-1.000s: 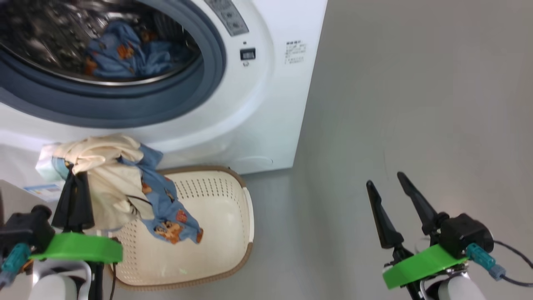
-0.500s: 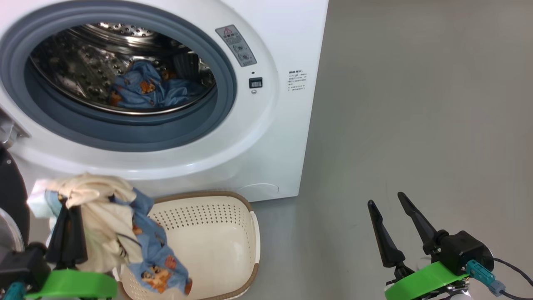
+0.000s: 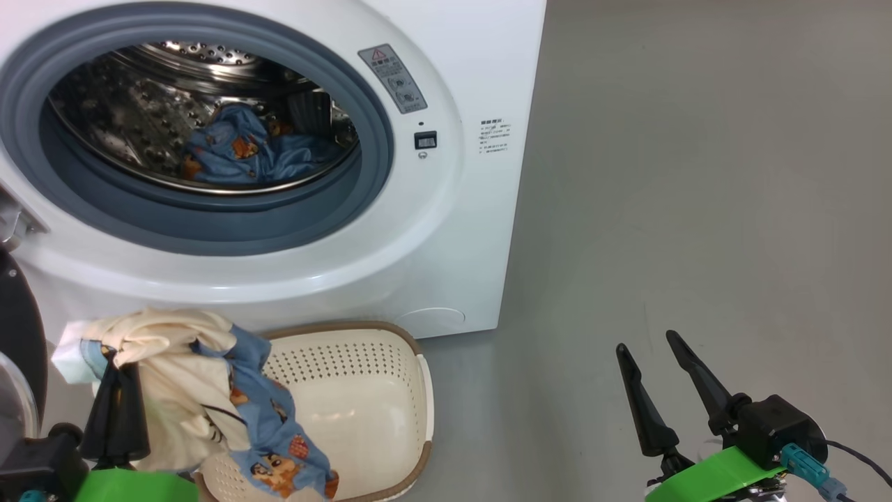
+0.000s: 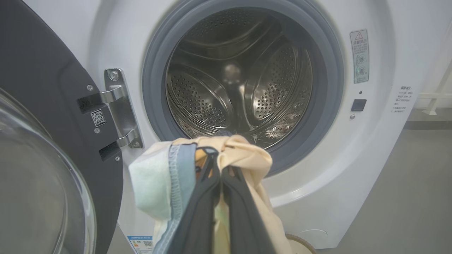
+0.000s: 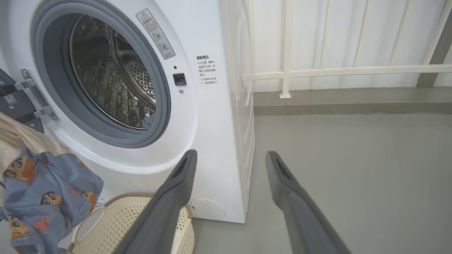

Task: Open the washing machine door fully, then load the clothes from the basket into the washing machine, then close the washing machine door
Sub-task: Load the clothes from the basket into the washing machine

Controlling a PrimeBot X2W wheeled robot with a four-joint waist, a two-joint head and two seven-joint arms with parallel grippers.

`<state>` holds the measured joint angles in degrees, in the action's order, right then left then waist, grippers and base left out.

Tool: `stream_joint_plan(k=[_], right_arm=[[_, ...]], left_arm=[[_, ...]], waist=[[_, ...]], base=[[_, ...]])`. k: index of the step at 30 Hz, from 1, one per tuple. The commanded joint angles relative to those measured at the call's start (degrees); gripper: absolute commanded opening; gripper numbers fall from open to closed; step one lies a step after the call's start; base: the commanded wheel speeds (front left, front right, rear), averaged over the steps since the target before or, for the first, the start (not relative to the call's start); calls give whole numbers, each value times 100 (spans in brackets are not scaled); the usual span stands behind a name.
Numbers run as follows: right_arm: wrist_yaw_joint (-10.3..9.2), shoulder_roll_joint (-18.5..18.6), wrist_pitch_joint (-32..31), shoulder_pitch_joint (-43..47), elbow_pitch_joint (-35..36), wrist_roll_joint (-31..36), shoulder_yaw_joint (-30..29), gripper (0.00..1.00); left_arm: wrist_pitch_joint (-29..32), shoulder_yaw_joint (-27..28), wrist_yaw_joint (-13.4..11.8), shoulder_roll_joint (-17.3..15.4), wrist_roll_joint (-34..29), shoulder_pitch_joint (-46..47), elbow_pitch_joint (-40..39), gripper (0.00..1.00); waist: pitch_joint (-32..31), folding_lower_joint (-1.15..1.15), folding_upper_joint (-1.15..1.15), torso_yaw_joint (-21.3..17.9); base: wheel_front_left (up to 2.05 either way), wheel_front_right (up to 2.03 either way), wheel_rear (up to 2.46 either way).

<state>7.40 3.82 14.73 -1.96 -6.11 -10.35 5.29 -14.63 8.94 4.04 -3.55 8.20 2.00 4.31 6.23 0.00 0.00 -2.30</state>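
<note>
Mid-loading: the washing machine door (image 4: 46,106) stood open at left, my left gripper (image 4: 220,169) clenched on the clothes (image 3: 188,376) over the basket (image 3: 348,362) — next they needed lifting into the washing machine (image 3: 446,230), through to its drum (image 3: 139,111). My right gripper (image 3: 644,341) hung spread, empty.

White front-loading washing machine (image 5: 212,123), steel drum (image 5: 116,81) exposed, right gripper (image 5: 231,157) splayed wide before its front corner, cream basket (image 5: 116,225) at its foot, cartoon-print blue clothes (image 5: 46,190) hanging before its left
</note>
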Motion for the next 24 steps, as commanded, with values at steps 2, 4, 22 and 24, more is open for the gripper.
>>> stream_joint_plan(k=[2,4,22,24], right_arm=[[9,21,27,-51,168,-59,165,100],[9,24,27,-59,175,-55,163,100],[9,20,27,-348,259,-2,189,100],[9,13,27,-400,270,1,197,100]], left_arm=[[-37,173,-28,-68,-45,62,-168,0],[-37,169,-20,-62,-40,75,-150,0],[-37,137,106,-66,3,879,264,0],[-37,150,122,-85,16,1030,351,0]], waist=[[41,0,0,-10],[70,0,0,-16],[955,0,0,-150],[1074,0,0,-188]], base=[[0,0,0],[0,0,0],[0,0,0],[0,0,0]])
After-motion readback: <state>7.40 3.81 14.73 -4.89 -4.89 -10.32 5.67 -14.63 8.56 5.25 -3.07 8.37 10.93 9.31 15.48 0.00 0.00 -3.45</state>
